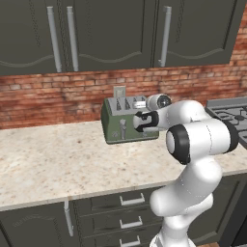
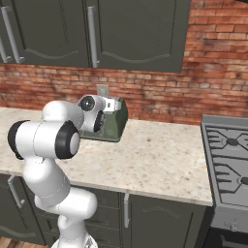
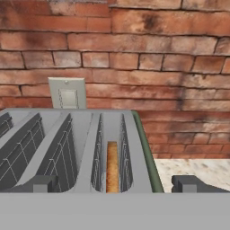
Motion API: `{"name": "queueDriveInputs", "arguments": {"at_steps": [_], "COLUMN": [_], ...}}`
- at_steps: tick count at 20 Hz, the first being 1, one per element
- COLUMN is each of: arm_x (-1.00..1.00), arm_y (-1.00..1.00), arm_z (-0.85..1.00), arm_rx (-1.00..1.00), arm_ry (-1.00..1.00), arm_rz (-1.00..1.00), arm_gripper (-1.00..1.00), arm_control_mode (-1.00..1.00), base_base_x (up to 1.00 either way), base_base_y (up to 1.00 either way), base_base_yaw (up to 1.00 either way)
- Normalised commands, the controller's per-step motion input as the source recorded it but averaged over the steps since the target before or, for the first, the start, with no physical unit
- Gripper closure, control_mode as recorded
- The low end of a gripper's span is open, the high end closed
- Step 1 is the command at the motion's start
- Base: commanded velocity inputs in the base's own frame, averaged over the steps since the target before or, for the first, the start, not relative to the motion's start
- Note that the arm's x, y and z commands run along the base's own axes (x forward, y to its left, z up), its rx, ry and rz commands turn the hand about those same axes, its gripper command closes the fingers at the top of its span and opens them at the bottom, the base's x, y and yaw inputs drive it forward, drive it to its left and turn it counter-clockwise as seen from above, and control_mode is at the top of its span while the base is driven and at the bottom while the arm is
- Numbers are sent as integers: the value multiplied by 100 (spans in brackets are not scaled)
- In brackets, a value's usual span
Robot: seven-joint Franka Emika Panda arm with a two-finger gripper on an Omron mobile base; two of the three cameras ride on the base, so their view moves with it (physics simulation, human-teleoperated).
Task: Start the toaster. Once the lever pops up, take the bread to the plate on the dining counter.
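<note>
Counter (image 1: 58, 164), speckled beige, runs under brick wall w/ dark cabinets above. Toaster (image 1: 118, 126), olive green w/ steel top, sits on it near the wall. My gripper (image 3: 114, 183) hovers over toaster's front edge, fingers wide apart, nothing between. Bread (image 3: 112, 167) sits down in right-hand slot.

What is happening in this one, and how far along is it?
A white robot arm is reaching over the green toaster on the stone counter by the brick wall. Its tool is open, holding nothing, and sits just in front of the toaster top. A slice of bread sits down in the rightmost slot. Nothing has been lifted out yet.
</note>
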Motion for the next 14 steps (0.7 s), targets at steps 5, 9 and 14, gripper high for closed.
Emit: {"name": "queueDriveInputs", "arguments": {"at_steps": [5,9,14], "arm_x": [0,0,0], "arm_y": [0,0,0], "arm_z": [0,0,0], "arm_rx": [0,0,0], "arm_ry": [0,0,0], "arm_rz": [0,0,0], "arm_gripper": [-100,-100,-100], "arm_control_mode": [-100,-100,-100], "base_base_x": [0,0,0], "base_base_y": [0,0,0], "base_base_yaw": [0,0,0]}}
